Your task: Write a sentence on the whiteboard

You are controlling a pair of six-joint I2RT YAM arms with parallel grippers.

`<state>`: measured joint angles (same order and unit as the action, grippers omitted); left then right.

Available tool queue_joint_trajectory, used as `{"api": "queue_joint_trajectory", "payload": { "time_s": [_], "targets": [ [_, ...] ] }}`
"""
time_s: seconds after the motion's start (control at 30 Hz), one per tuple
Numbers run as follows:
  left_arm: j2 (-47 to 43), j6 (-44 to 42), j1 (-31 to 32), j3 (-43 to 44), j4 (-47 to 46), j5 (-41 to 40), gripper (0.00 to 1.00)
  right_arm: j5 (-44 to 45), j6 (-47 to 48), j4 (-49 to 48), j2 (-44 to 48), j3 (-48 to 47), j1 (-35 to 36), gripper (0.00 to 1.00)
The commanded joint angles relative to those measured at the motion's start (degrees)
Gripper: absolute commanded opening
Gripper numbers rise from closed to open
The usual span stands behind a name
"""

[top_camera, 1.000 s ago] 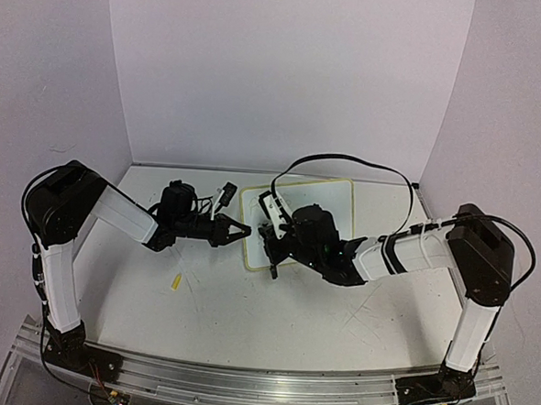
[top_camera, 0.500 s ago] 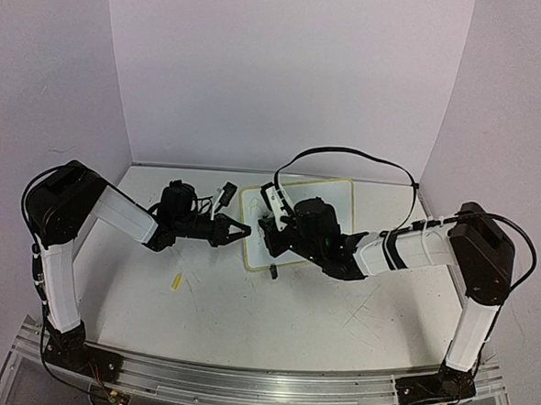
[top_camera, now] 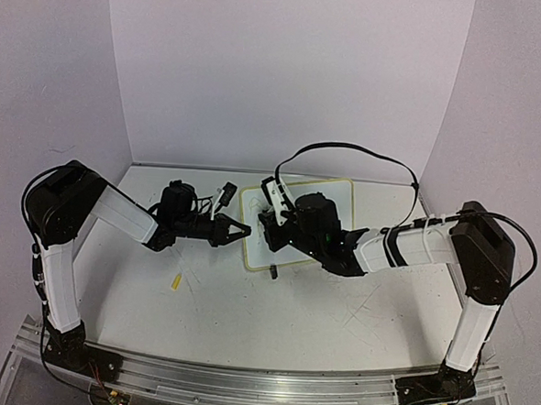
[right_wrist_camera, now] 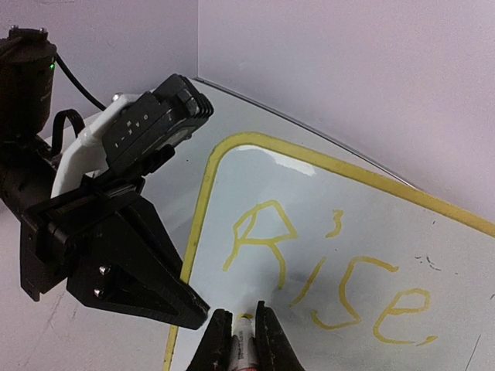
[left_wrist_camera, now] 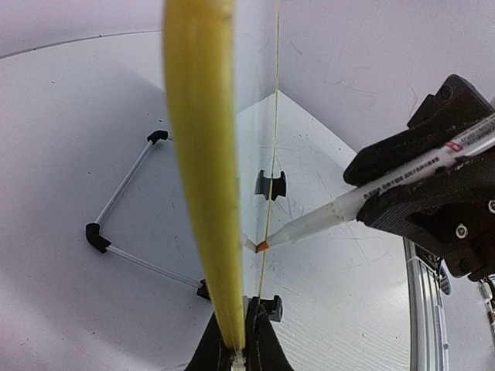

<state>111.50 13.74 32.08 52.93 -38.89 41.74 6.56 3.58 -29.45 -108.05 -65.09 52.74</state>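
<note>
The whiteboard [top_camera: 330, 199] stands upright on the table, white with a pale yellow rim [right_wrist_camera: 197, 212]. "Rise" is written on it in yellow [right_wrist_camera: 325, 270]. My left gripper [top_camera: 238, 230] is shut on the board's left rim, seen edge-on in the left wrist view [left_wrist_camera: 203, 154]. My right gripper [top_camera: 270, 241] is shut on a white marker [right_wrist_camera: 243, 344]; its orange tip [left_wrist_camera: 262, 246] touches the board below the "R", close to the left rim. A black clip foot [left_wrist_camera: 271, 184] stands on the board's edge.
A small yellow piece [top_camera: 176, 282] lies on the table at front left. A small dark object [top_camera: 272, 274] lies just below the board. A thin bent rod with black ends [left_wrist_camera: 124, 197] rests on the table. The right arm's black cable [top_camera: 347, 152] arcs above the board.
My right gripper has moved up a little, raising the marker tip slightly. The left gripper has not moved.
</note>
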Motion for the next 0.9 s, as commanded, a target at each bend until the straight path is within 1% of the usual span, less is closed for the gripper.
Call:
{"api": "queue_joint_trajectory", "payload": {
  "time_s": [0.0, 0.87],
  "targets": [
    [0.2, -4.0, -0.7, 0.7, 6.0, -7.5, 0.00, 2.0, 1.1, -1.6, 1.4, -2.3, -1.3, 0.00],
    [0.0, -4.0, -0.7, 0.6, 6.1, -7.4, 0.00, 1.2, -2.2, -0.3, 0.7, 2.6, -1.2, 0.00]
  ]
}}
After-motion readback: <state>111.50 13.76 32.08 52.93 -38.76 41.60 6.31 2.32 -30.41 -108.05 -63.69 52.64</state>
